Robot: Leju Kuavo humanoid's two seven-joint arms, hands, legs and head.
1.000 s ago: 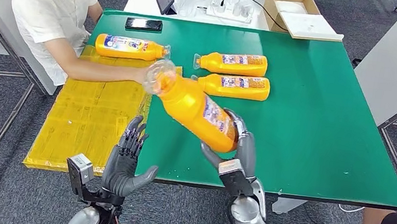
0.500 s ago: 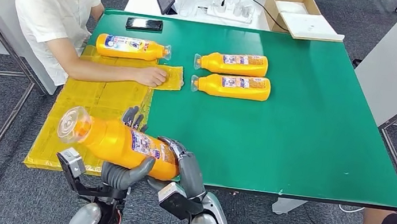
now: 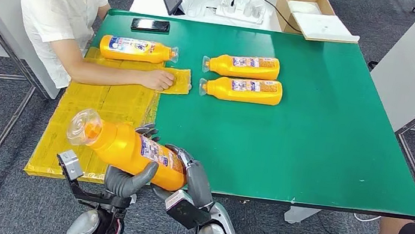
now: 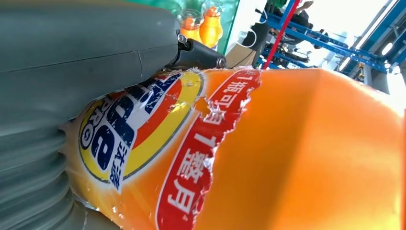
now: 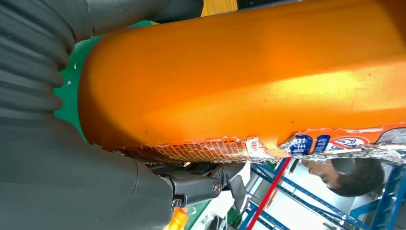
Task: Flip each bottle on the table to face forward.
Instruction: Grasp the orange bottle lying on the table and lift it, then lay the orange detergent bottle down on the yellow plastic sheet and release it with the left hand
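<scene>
An orange bottle (image 3: 122, 147) with a clear cap is held in the air over the table's near left corner, cap pointing left. My left hand (image 3: 127, 178) grips it from below, thumb across its body. My right hand (image 3: 194, 176) grips its base end. The left wrist view shows its torn label (image 4: 143, 143) against my left hand (image 4: 72, 86). The right wrist view shows the orange body (image 5: 249, 76) in my right hand (image 5: 57, 158). Three more orange bottles lie on the table: one at far left (image 3: 136, 49) and two side by side in the middle (image 3: 242, 66) (image 3: 242, 89).
A person (image 3: 61, 13) sits at the table's left side, with a hand (image 3: 158, 80) resting on the yellow mat (image 3: 97, 108). A black phone (image 3: 150, 25) lies at the green table's (image 3: 325, 126) far edge. Behind are a tablet, a power strip and a cardboard box (image 3: 309, 12).
Over the last second the held bottle swung from mid-table down to the near left corner, and my left hand closed on it. In the last half second it rose slightly.
</scene>
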